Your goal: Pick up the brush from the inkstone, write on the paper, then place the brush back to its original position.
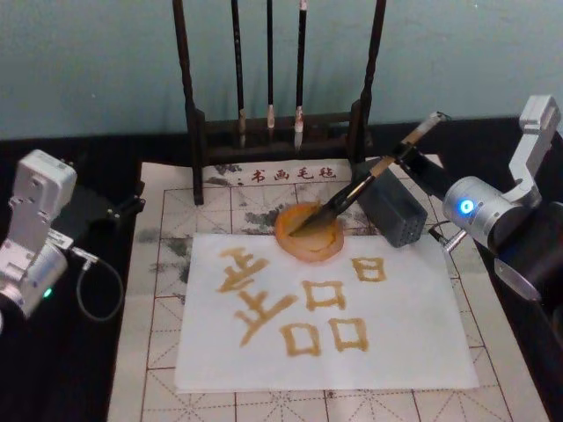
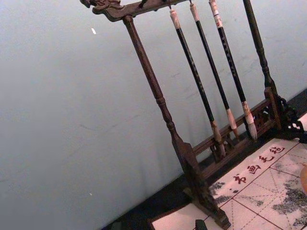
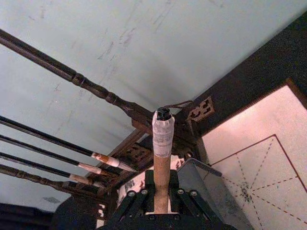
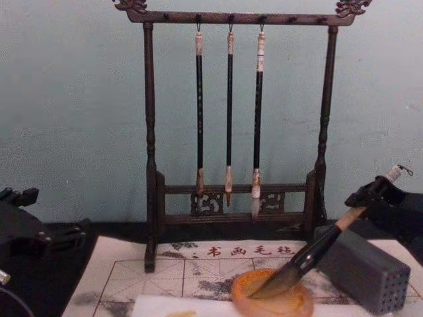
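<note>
Brush (image 1: 359,188), upper handle pinched by right gripper (image 1: 412,151) fingers, tuft resting in inkstone (image 1: 309,233) beside written paper (image 1: 325,343) mid-table: should release gently, handle propped on rim; left gripper fingers open and empty

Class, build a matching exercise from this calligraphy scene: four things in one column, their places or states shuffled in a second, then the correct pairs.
Column 1
1. brush
2. three thin brushes
3. paper
4. grey block

Column 2
A. hanging from the wooden rack
B. lying flat, covered in golden characters
C. tilted, tuft in the inkstone, handle in the right claw
D. standing beside the inkstone, end face full of small holes

Pairs: 1-C, 2-A, 3-B, 4-D
</note>
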Controlling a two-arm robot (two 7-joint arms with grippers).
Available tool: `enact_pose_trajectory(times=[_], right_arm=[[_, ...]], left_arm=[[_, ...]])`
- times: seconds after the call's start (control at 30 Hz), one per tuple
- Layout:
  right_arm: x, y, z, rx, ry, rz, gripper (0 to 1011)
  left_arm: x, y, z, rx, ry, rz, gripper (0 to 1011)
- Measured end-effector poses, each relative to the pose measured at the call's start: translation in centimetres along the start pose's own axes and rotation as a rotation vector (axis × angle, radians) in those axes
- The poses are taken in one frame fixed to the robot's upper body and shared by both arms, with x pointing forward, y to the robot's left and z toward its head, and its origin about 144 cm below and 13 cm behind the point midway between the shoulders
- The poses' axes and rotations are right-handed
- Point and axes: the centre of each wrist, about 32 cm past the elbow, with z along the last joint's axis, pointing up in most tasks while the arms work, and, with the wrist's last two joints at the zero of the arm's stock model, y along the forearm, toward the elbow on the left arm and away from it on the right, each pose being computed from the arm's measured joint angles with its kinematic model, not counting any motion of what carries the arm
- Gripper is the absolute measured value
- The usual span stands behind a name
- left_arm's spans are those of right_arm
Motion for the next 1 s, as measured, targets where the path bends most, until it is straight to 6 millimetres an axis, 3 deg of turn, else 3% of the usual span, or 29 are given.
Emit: enact_pose_trajectory(times=[0.17,0.63,0.8,1.0], right_arm=[[0.0,0.0,0.01,0.0,0.0,0.001,231],[0.01,-0.02,0.01,-0.001,0.001,0.002,641],[0.01,-0.02,0.01,-0.001,0.001,0.002,833],[0.01,-0.02,0.01,-0.001,0.001,0.002,969]], left_arm=[[0.0,0.0,0.0,0.0,0.0,0.0,1001],[0.0,0.0,0.0,0.0,0.0,0.0,1001],[0.0,0.0,0.0,0.0,0.0,0.0,1001],[0.0,0.0,0.0,0.0,0.0,0.0,1001]])
